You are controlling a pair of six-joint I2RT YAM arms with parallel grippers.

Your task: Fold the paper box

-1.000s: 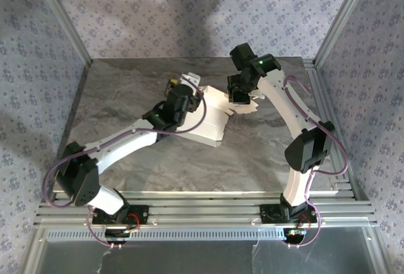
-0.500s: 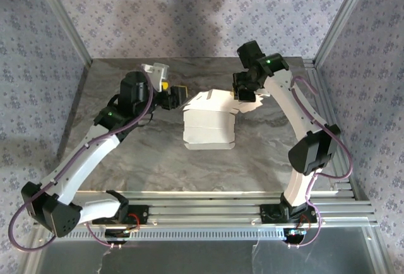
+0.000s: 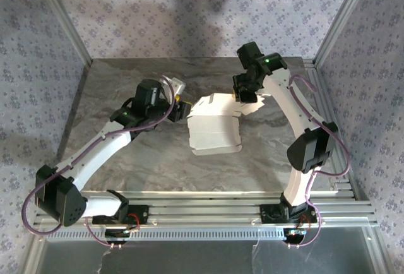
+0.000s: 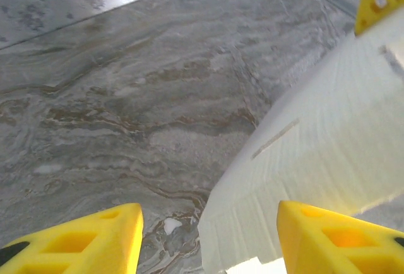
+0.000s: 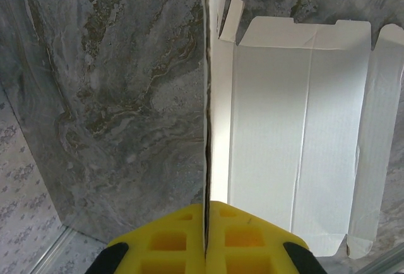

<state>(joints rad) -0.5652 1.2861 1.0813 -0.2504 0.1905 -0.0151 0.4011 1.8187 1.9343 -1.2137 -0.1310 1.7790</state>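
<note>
Paper box (image 5: 297, 129) edge-on in right gripper (image 5: 206, 214)

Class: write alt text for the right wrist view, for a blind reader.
The right tool is shut on an edge-on panel of the white paper box; the creased sheet spreads rightward over a grey marbled table.

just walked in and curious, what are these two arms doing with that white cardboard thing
Two robot arms are folding a paper box, a white die-cut cardboard sheet lying on the marbled table. The right gripper is shut on one side panel and holds it standing on edge. The left gripper is open at the sheet's other end, with a cardboard edge between its jaws but not pinched.
</note>
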